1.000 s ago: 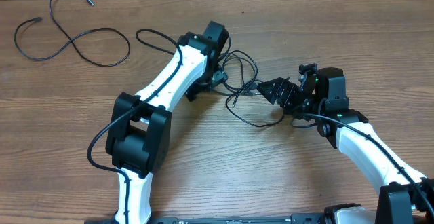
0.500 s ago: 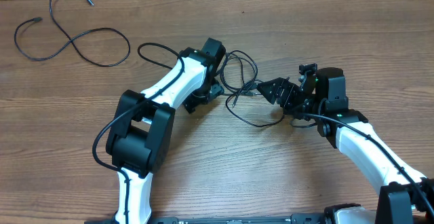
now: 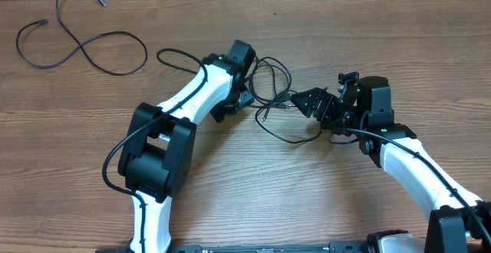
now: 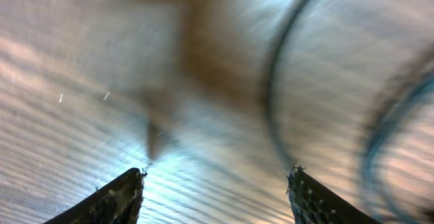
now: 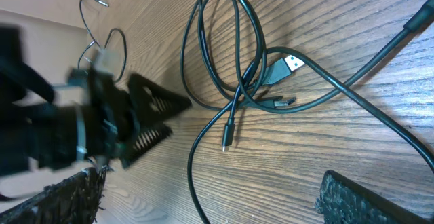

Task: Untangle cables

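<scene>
Wood-grain desk (image 3: 307, 199) carries all three black cords. At about ten o'clock in the overhead view a lone cable (image 3: 80, 42) lies in loose S-curves, well apart from everything else and seemingly already free. Toward the centre, the left arm (image 3: 196, 92) reaches across to the nine o'clock side of the tangled cables (image 3: 272, 92). The left pincer (image 4: 215, 183) is low over the wood, and its wrist view is smeared with blur. Its two fingertips (image 4: 122, 197) stand apart with only bare desk between them, so it is open and holds nothing, and a dark cord arcs past just beyond them, toward twelve o'clock. The tangle is two cords whose long loops overlap and cross, with a silvery plug (image 5: 288, 64) and a smaller dark plug end (image 5: 227, 137) lying just beside the crossing. At the tangle's three o'clock side the right pincer (image 3: 311, 101) hovers with its jaws spread wide and empty, and no cord lies between its pads. The step in hand looks like the approach for a first hold on the remaining knot, with one cord sorted and two to go. The next move probably calls for the left pincer to close on a single strand near its loop. The right would pin or take the other, and the two would then draw apart without dragging both cords along together.
</scene>
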